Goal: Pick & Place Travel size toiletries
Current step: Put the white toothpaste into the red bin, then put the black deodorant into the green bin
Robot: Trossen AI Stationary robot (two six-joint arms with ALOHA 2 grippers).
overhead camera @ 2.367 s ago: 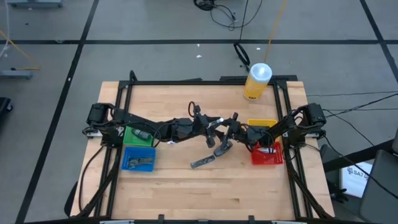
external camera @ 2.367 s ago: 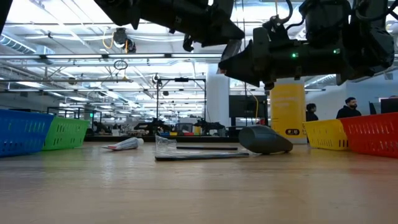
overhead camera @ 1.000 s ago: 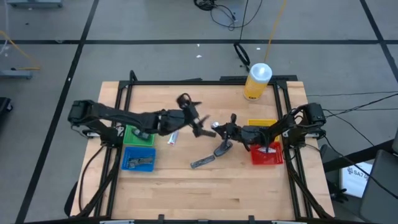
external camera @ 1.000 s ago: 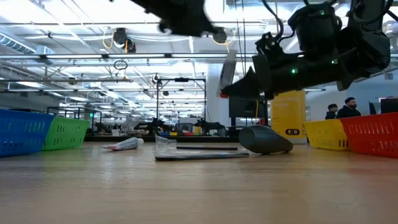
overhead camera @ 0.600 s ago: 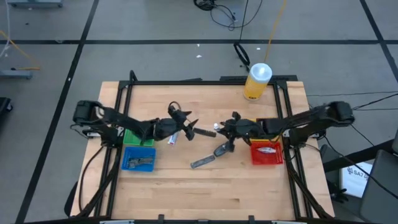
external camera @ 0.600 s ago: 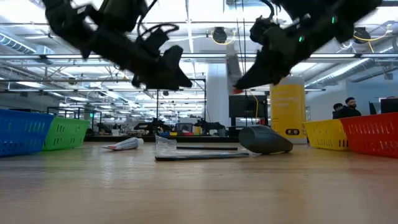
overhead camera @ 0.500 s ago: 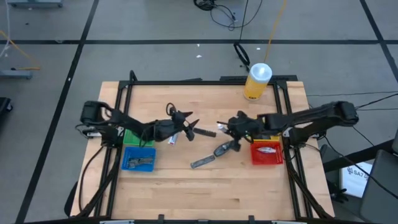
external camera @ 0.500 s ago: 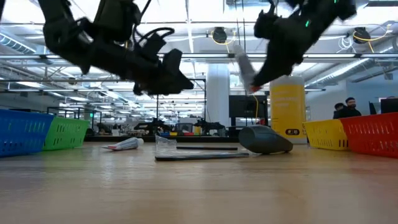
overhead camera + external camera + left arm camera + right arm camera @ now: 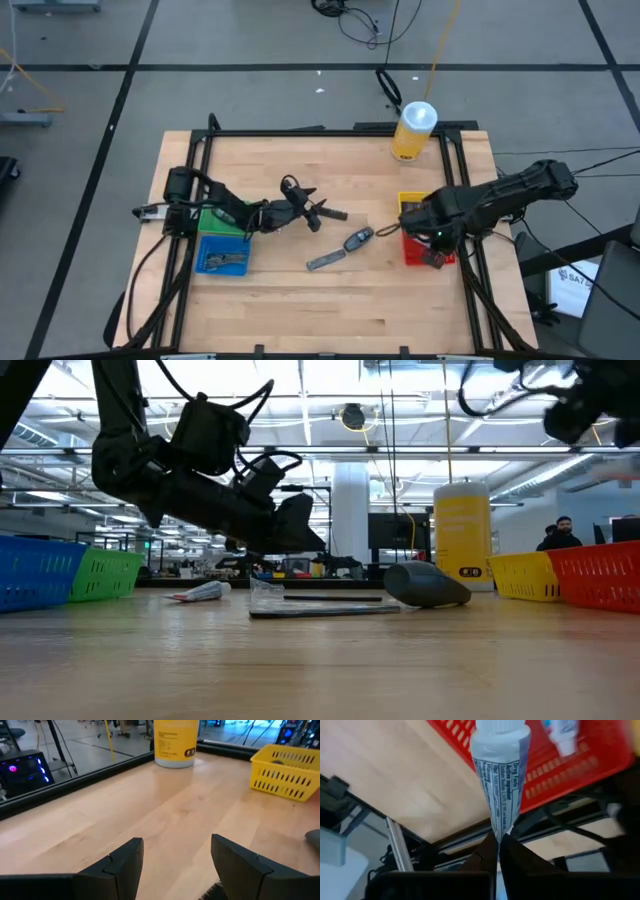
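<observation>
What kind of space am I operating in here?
Likely a robotics lab or industrial workshop hall: open ceiling trusses with strip lights, equipment benches behind the wooden table, black-taped concrete floor with loose cables.

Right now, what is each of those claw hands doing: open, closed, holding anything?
Left gripper: open, holding nothing, above the table.
Right gripper: shut on a white tube, over the red bin.

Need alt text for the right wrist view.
The right end effector pinches the crimped end of a white toothpaste tube, which points toward a red basket. Another small tube already lies in the basket, which sits on a wooden table.
</observation>
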